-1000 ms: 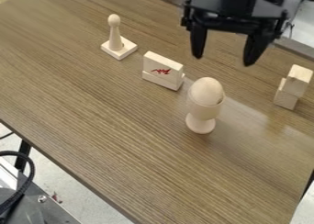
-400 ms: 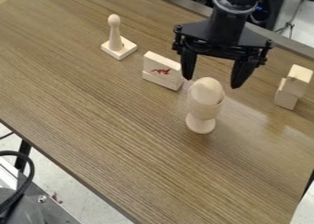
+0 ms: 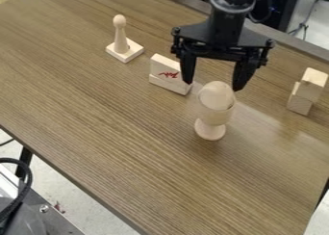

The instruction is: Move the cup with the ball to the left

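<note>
The cup [image 3: 213,115] stands upright on its foot on the table [image 3: 122,137], nearest of the wooden pieces. The ball [image 3: 216,93] sits in its bowl, egg-shaped end up; the rim seems to be all that keeps it there, so the cup will likely need to stay level, whether lifted or slid.

Toward twelve o'clock from the cup hangs the gripper [image 3: 212,85], its fingers spread wide and pinching nothing, their tips pointing down. The gap looks set to pass the ball and close on the cup; whether the tips are over the ball or beyond it, I cannot tell. Closing too high could squeeze the ball out.

Between two and three o'clock from the cup, two blocks [image 3: 307,91] stand one on the other, apart from it. At about eleven, a slab [image 3: 170,74] with a red mark stands upright near the cup; a move toward nine should probably pass on its near side. Farther out, between ten and eleven, a peg [image 3: 120,40] rises from its square base, which keeps it upright.
</note>
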